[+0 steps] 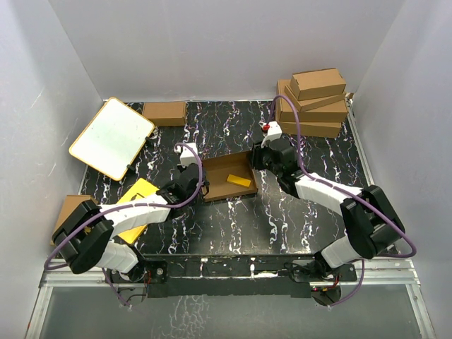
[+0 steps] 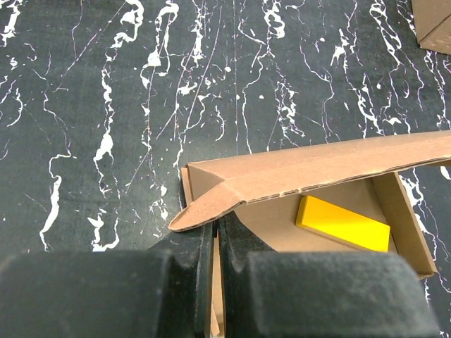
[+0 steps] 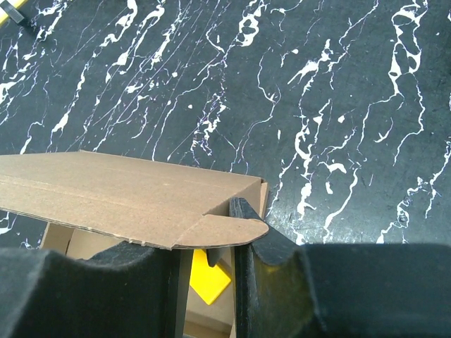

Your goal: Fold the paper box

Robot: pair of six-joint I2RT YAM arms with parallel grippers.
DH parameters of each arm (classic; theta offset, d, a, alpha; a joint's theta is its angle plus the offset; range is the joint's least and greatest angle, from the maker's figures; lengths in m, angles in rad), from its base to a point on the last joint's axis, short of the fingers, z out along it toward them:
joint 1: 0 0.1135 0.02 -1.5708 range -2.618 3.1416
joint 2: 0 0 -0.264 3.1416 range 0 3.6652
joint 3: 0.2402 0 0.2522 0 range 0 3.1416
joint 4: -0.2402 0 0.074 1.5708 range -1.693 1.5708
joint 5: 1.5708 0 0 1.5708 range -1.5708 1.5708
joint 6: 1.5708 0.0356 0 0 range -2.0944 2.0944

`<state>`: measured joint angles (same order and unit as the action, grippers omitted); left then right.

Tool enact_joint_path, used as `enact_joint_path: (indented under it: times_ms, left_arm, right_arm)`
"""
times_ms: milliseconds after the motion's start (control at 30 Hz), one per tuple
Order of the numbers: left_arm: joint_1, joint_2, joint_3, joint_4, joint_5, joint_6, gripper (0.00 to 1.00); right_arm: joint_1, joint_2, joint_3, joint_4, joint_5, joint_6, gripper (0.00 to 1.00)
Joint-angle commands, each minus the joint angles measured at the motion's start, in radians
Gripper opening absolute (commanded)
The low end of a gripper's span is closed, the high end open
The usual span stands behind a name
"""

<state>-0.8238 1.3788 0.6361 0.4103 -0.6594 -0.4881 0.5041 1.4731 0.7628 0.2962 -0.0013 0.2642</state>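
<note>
While the paper box sits mid-way on the desk, walls raised, yellow block inside, its lid hangs half-lowered and untucked; left gripper clamps one end wall, right gripper stands slightly parted, holding nothing evident

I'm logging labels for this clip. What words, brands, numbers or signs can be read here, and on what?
None can be read.
Paper box, stacked boxes, white board, yellow block: no print visible.
Yellow card: any marks too small to read.
</note>
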Motion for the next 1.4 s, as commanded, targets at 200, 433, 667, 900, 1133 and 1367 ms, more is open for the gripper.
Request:
enact_joint_path:
  times_ms: [200,433,667,900,1133,1367]
  left_arm:
    - [-0.021,-0.033,0.091,-0.06,0.14,-0.034,0.0]
    - [-0.007,-0.032,0.129,-0.122,0.17,-0.05,0.0]
    - [0.028,-0.035,0.151,-0.165,0.202,-0.061,0.0]
    - [0.063,-0.035,0.163,-0.19,0.237,-0.059,0.0]
    - [0.086,-0.029,0.183,-0.22,0.292,-0.072,0.0]
    - [0.11,-0.015,0.212,-0.251,0.36,-0.084,0.0]
  right_arm:
    - [0.038,0.027,0.051,-0.007,-0.132,0.041,0.3]
    - [0.039,0.029,0.086,-0.042,-0.16,0.057,0.31]
    - [0.039,0.036,0.09,-0.041,-0.165,0.046,0.32]
    - [0.034,0.027,0.072,-0.013,-0.177,0.017,0.34]
    - [0.026,0.036,0.105,-0.024,-0.215,0.045,0.34]
    - [0.025,0.062,0.137,-0.045,-0.232,0.054,0.35]
